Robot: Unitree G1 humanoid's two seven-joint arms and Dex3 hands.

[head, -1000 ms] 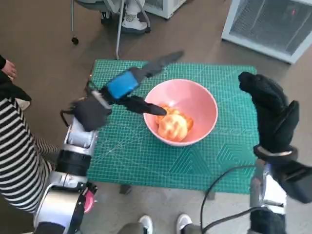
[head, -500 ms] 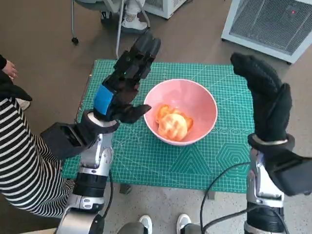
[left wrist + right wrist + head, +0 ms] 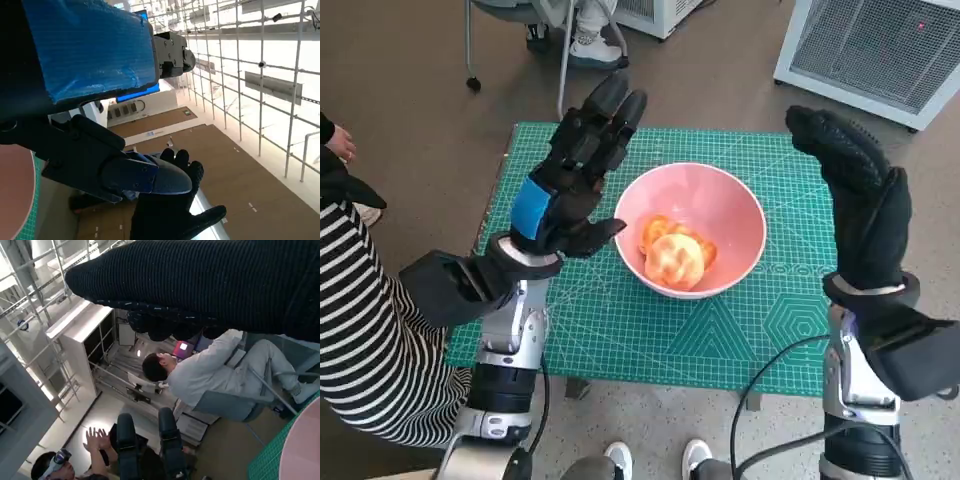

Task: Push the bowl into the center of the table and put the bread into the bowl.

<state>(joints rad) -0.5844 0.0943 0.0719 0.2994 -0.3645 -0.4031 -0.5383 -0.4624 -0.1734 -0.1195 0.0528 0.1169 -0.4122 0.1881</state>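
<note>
The round pink bowl (image 3: 692, 229) sits about in the middle of the green gridded cutting mat (image 3: 620, 330) that covers the small table, and the golden-brown lump of bread (image 3: 674, 253) lies inside it, toward the near wall. Both arms are raised above the table with nothing in either hand. The black left hand with the blue tape over its back (image 3: 570, 180) is lifted just left of the bowl, fingers stretched out and apart, thumb pointing toward the bowl's rim without touching it. The right hand in the black knitted glove (image 3: 855, 200) stands upright off the bowl's right side, well clear of it, fingers extended and relaxed. A person in a black-and-white striped sleeve (image 3: 355, 330) sits at the left edge, and a person in pale clothes (image 3: 210, 372) sits on a chair behind the table.
</note>
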